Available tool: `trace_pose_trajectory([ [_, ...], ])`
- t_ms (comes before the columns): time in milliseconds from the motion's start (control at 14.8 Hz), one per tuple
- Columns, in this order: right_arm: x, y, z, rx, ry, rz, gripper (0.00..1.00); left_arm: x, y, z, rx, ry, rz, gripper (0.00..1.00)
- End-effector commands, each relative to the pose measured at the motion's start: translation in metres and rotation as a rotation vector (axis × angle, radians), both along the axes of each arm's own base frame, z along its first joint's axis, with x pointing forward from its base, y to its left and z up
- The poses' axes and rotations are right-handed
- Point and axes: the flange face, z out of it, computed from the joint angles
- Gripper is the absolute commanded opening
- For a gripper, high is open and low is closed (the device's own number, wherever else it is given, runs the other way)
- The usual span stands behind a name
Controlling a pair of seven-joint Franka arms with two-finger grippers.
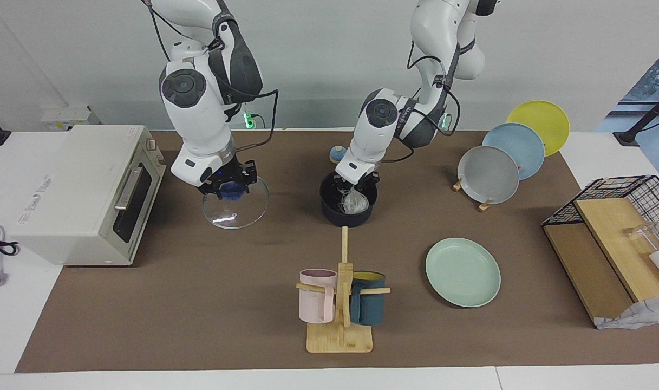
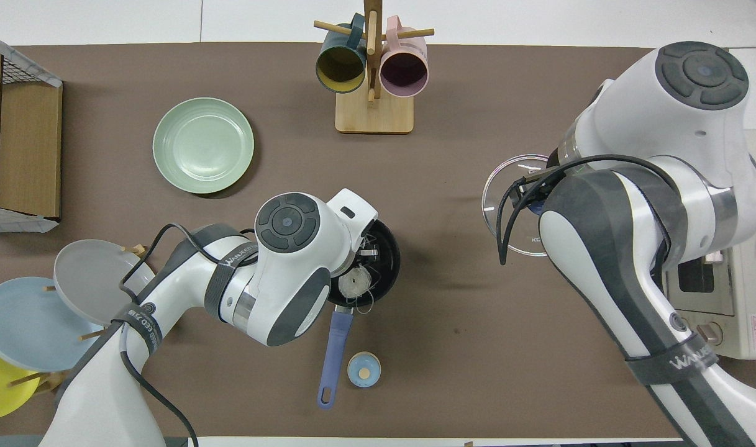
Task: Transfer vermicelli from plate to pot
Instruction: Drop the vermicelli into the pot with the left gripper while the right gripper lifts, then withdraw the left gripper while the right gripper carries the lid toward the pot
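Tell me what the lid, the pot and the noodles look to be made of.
Lid, held by the right gripper: clear glass, judging by the mat showing through and a bright glint. Pot: probably coated metal, dark matte navy with a black inside. Noodles, pinched by the left gripper in the pot: thin, translucent white strands, likely glass vermicelli.

Both views were bright and evenly lit from above, sharp throughout, with short soft shadows on the brown mat (image 1: 199, 303) beneath each object. A small white glare streak sat on the glass lid (image 1: 236, 208). No blur or edge distortion showed
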Motion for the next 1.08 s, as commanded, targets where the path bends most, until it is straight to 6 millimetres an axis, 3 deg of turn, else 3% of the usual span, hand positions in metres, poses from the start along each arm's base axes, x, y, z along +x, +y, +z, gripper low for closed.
trace_pose_trajectory([
  [0,-0.004,0.002,0.012,0.021,0.003,-0.02,0.0,0.001,0.006,0.007,-0.003,-0.024,-0.036,1.0],
  [135,-0.004,0.002,0.012,0.02,0.004,-0.021,0.0,0.015,0.017,0.025,0.033,-0.062,-0.07,1.0],
  [337,-0.005,0.007,0.013,0.022,0.001,-0.029,0.0,0.057,0.046,0.092,0.037,-0.056,-0.043,1.0],
  [472,-0.011,0.039,0.02,0.025,-0.01,-0.072,0.0,0.088,0.082,0.141,0.028,-0.066,-0.03,1.0],
  [607,-0.018,0.07,0.026,0.032,-0.025,-0.139,0.0,0.104,0.126,0.167,0.033,-0.066,-0.044,1.0],
  [675,-0.026,0.097,0.03,0.037,-0.035,-0.169,0.0,0.106,0.153,0.182,0.059,-0.09,-0.086,1.0],
  [877,-0.035,0.16,0.03,0.045,-0.04,-0.27,0.0,0.109,0.229,0.211,0.083,-0.086,-0.151,1.0],
  [1012,-0.051,0.207,0.023,0.034,-0.067,-0.269,0.0,0.104,0.25,0.213,0.104,-0.055,-0.189,1.0],
])
